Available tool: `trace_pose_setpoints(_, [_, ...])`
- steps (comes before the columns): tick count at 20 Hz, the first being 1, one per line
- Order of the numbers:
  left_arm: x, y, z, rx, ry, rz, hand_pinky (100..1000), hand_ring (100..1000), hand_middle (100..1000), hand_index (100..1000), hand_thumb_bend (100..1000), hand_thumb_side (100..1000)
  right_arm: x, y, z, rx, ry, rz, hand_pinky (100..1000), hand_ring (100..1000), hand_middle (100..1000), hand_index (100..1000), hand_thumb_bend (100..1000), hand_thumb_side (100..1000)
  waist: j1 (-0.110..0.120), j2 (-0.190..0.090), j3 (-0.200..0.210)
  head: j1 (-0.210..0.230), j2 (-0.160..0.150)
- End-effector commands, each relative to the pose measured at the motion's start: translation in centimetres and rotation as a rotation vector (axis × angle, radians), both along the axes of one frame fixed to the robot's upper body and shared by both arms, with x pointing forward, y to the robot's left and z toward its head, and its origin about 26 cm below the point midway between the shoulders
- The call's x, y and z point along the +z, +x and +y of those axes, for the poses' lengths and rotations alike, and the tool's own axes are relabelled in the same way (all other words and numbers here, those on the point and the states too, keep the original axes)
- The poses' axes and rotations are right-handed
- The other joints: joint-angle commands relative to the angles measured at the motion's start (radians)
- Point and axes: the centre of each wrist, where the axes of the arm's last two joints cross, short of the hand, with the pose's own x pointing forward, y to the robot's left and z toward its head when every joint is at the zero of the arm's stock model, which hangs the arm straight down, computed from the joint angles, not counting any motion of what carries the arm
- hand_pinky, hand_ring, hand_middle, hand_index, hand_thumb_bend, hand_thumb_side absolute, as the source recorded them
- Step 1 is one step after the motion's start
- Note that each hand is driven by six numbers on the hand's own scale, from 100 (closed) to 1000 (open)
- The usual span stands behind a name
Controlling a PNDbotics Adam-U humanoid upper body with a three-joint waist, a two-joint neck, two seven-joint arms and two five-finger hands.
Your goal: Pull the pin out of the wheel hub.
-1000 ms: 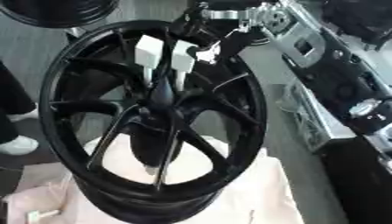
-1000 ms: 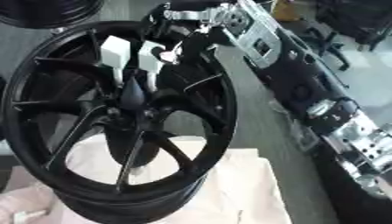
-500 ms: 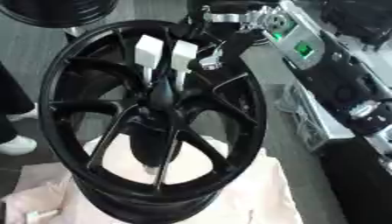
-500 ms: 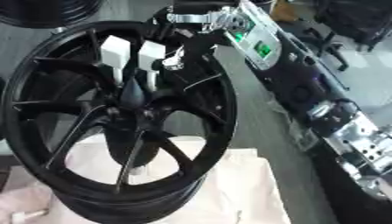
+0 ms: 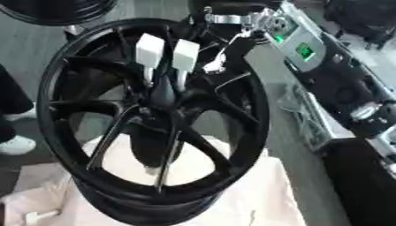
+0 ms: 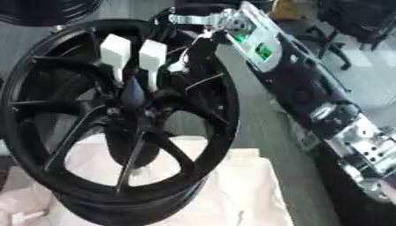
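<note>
Pale cream cloth (image 5: 255,194) lies nearest, rumpled beneath the lower rim of a glossy black alloy wheel (image 5: 93,176) that stands tilted, its face turned up toward the camera. The thin spokes (image 5: 116,132) run from the rim inward to the wheel hub (image 5: 164,95), a dark rounded centre a little above the middle of the wheel. Two white block-headed pins (image 5: 149,49) (image 5: 185,55) stand side by side out of the hub, their narrow grey stems going down into it and their square white tops reaching up toward the far rim; they sit just apart from each other, both seated in the hub.

Just beyond and to the right of the pins, near the wheel's upper rim, the right robot hand (image 6: 179,66) reaches in from the upper right on a black arm with silver joints (image 6: 193,19). Only slim pale fingers show against the black spokes, close beside the right-hand pin, and whether they touch it or how far they are curled cannot be told. The forearm behind carries a panel with a green patch (image 6: 263,49).

The left robot hand shows in neither view. At the far top left, part of another black wheel (image 5: 54,9) lies on the grey floor
</note>
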Motion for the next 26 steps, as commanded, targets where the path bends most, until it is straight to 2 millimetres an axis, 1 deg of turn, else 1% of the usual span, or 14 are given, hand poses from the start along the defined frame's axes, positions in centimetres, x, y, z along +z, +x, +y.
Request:
trace_pose_setpoints(1, [0.95,0.14,0.46,0.003,0.023,-0.017,836,741,691,818,163,876,0.79,0.07,-0.7,-0.024,-0.004,-0.026,801,817,834,926,375,358,0.007,-0.011,0.0,-0.005,-0.001])
trace_pose_setpoints(6, [0.9,0.14,0.44,0.003,0.024,-0.015,837,740,691,818,163,878,0.63,0.2,-0.79,-0.037,0.002,-0.02,790,809,822,922,329,317,0.007,-0.009,0.002,-0.008,-0.001])
trace_pose_setpoints(8, [0.88,0.13,0.43,0.002,0.025,-0.014,838,740,691,818,163,879,0.67,0.19,-0.83,-0.04,0.009,-0.018,787,806,816,922,296,292,0.007,-0.009,0.003,-0.009,-0.001])
trace_pose_setpoints(12, [0.81,0.11,0.46,0.003,0.026,-0.011,838,739,691,818,163,881,0.71,0.16,-0.89,-0.041,0.016,-0.005,783,802,812,919,274,275,0.007,-0.008,0.003,-0.01,-0.001])
trace_pose_setpoints(13, [0.78,0.1,0.47,0.003,0.026,-0.01,838,738,691,818,163,882,0.73,0.14,-0.87,-0.036,0.016,0.001,782,802,813,919,256,281,0.007,-0.007,0.003,-0.01,-0.001])
trace_pose_setpoints(14, [0.73,0.08,0.47,0.003,0.026,-0.008,839,738,690,818,163,883,0.8,0.09,-0.87,-0.028,0.016,0.008,782,802,814,921,237,311,0.007,-0.007,0.002,-0.01,-0.001])
trace_pose_setpoints(17, [0.69,0.09,0.46,0.002,0.027,-0.008,839,737,691,818,162,881,1.07,-0.03,-0.87,-0.014,0.019,0.022,781,802,815,922,203,355,0.008,-0.005,0.003,-0.013,-0.001])
trace_pose_setpoints(19, [0.74,0.14,0.43,0.0,0.028,-0.01,839,736,691,818,162,881,1.17,-0.05,-0.87,-0.016,0.02,0.022,781,802,814,922,200,353,0.008,-0.004,0.005,-0.015,-0.001])
trace_pose_setpoints(20, [0.74,0.15,0.42,0.0,0.028,-0.01,840,737,691,818,161,882,1.18,-0.05,-0.86,-0.017,0.021,0.022,780,801,814,921,177,383,0.008,-0.003,0.005,-0.015,-0.001])
trace_pose_setpoints(22, [0.74,0.18,0.38,-0.001,0.028,-0.011,840,736,691,818,160,884,1.03,0.02,-0.81,-0.022,0.021,0.028,779,801,814,921,166,407,0.008,0.0,0.01,-0.019,-0.001])
trace_pose_setpoints(24, [0.7,0.15,0.39,-0.001,0.029,-0.009,840,736,690,818,159,883,0.99,0.02,-0.82,-0.022,0.019,0.033,779,801,814,920,175,379,0.008,0.0,0.011,-0.02,-0.001])
trace_pose_setpoints(26, [0.66,0.1,0.45,0.002,0.03,-0.007,840,735,690,818,160,885,1.07,-0.03,-0.87,-0.019,0.018,0.034,779,801,814,920,176,372,0.008,0.001,0.011,-0.02,-0.001])
